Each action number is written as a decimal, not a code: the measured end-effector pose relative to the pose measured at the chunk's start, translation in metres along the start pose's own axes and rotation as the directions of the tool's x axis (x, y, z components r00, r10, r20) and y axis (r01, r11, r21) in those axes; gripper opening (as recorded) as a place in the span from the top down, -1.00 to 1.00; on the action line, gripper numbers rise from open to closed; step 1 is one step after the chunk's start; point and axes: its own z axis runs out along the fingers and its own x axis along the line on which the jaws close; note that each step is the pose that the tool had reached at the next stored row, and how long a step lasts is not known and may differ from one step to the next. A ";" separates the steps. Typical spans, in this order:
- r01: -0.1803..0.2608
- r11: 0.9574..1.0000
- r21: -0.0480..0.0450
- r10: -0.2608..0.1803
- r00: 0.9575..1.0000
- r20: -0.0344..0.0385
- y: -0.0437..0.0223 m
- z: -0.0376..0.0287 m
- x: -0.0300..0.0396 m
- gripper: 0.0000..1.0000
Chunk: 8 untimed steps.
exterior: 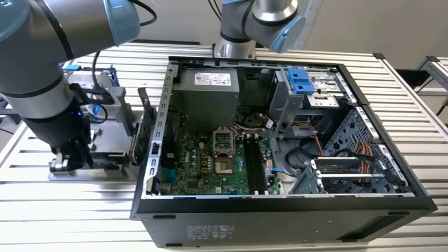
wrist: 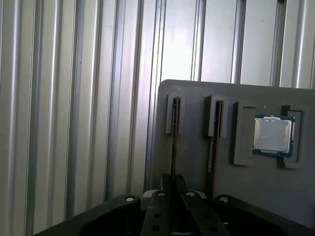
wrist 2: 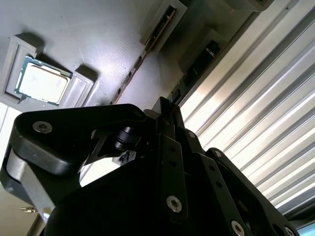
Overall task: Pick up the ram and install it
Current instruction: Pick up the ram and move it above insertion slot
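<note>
**rackmonkey:** so where's the gripper (wrist: 175, 186) at? open or what?

**slot_b:** pretty narrow. In the first wrist view the fingers (wrist: 158, 204) sit tight on both sides of the ram (wrist: 173, 142), clamped on its near end. The stick stands on edge, far end tucked in a slot of the grey holder tray (wrist: 192, 157).

**rackmonkey:** and the other stuff on that tray?

**slot_b:** just beside it there's a second memory stick (wrist: 212, 140) in its own slot, also on edge, then a processor chip (wrist: 272, 135) lying flat in a recess past that. Tray sits on the slatted aluminium table (wrist: 74, 98).

**rackmonkey:** how far from the PC?

**slot_b:** in the exterior view the arm (exterior: 49, 100) is down over the tray at the exterior view's left of the open computer case (exterior: 280, 223), near its side wall. Motherboard (exterior: 203, 168) lies face up inside, with long black memory slots (exterior: 255, 165) alongside the processor socket (exterior: 220, 142).
</note>
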 end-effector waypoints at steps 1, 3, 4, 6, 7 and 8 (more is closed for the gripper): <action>0.000 1.000 0.000 0.000 1.000 0.000 0.0000 -0.0005 0.0000 1.00; 0.000 1.000 0.000 0.000 1.000 0.000 0.0002 -0.0016 0.0000 1.00; 0.000 1.000 0.000 0.000 1.000 0.000 0.0002 -0.0023 0.0000 1.00; 0.000 1.000 0.000 0.000 1.000 0.000 0.0002 -0.0037 0.0000 1.00; 0.000 1.000 0.000 0.000 1.000 0.000 0.0002 -0.0046 0.0000 1.00; 0.000 1.000 0.000 0.000 1.000 0.000 0.0002 -0.0054 0.0000 1.00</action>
